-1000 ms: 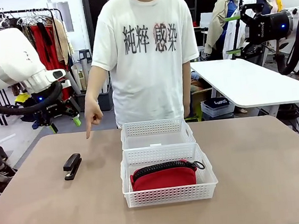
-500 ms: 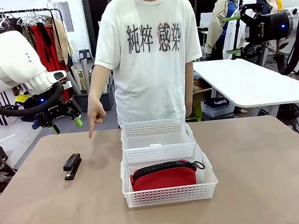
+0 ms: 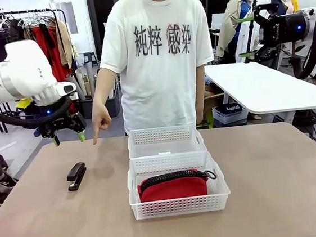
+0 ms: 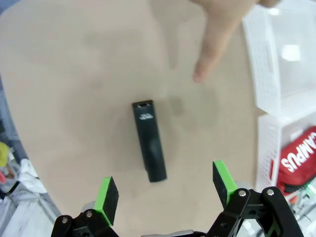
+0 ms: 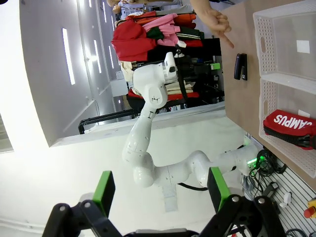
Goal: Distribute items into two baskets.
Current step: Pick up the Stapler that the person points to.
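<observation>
A small black stapler [image 3: 77, 175] lies on the brown table, left of the two baskets. My left gripper [image 3: 68, 139] hangs open in the air above and behind it; in the left wrist view the stapler [image 4: 149, 147] lies below, between the open green fingertips of the left gripper [image 4: 165, 183]. The red pouch [image 3: 172, 187] rests in the near basket [image 3: 180, 208]. The far basket [image 3: 164, 135] holds nothing. A person's hand [image 3: 97, 125] points a finger down at the table near the stapler. My right gripper [image 3: 245, 37] is open, high at the back right.
The person stands at the far table edge behind the baskets. A white table [image 3: 268, 87] is at the back right, a clothes rack [image 3: 30, 30] at the back left. Bare tabletop lies right of the baskets.
My left arm has moved right and slightly down, closer over the stapler. The pointing hand, the stapler, the baskets and the right arm are unchanged.
</observation>
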